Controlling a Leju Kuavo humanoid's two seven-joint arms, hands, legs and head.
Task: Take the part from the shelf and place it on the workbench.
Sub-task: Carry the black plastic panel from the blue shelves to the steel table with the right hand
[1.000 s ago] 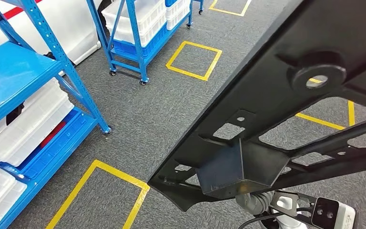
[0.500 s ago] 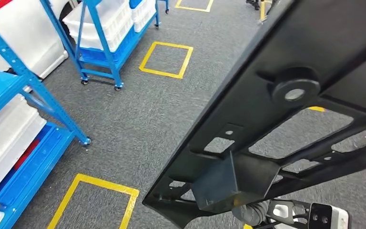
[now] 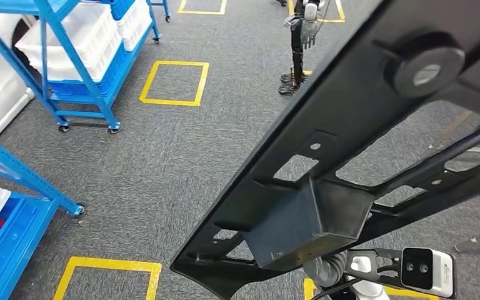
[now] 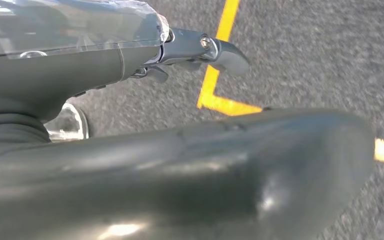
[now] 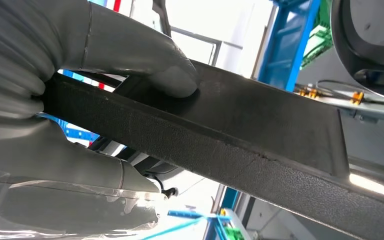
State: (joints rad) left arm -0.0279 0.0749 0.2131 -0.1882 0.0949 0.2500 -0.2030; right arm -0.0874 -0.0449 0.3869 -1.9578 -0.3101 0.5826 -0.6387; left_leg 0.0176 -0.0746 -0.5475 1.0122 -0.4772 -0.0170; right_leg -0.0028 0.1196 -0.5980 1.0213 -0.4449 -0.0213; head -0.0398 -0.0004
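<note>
The part [image 3: 362, 125] is a large black frame with cut-outs, a round boss and a boxy bracket. It slants across the right half of the head view, raised above the carpet. My right hand [image 5: 80, 75] grips one of its flat bars [image 5: 260, 125], thumb pressed on one face and fingers wrapped behind. The right wrist [image 3: 328, 269] and its camera peek out below the part's lower edge. My left hand [image 4: 195, 47] hangs over the floor with its fingers stretched out and nothing in them.
A wheeled blue rack with white crates [image 3: 81, 37] stands at the far left, and a nearer blue shelf post [image 3: 25, 175] meets the floor. Yellow taped squares [image 3: 175, 81] mark the grey carpet. Another humanoid robot stands ahead.
The camera has turned: racks and floor squares slid left, and another humanoid robot came into view. The part stays in my right hand's grip.
</note>
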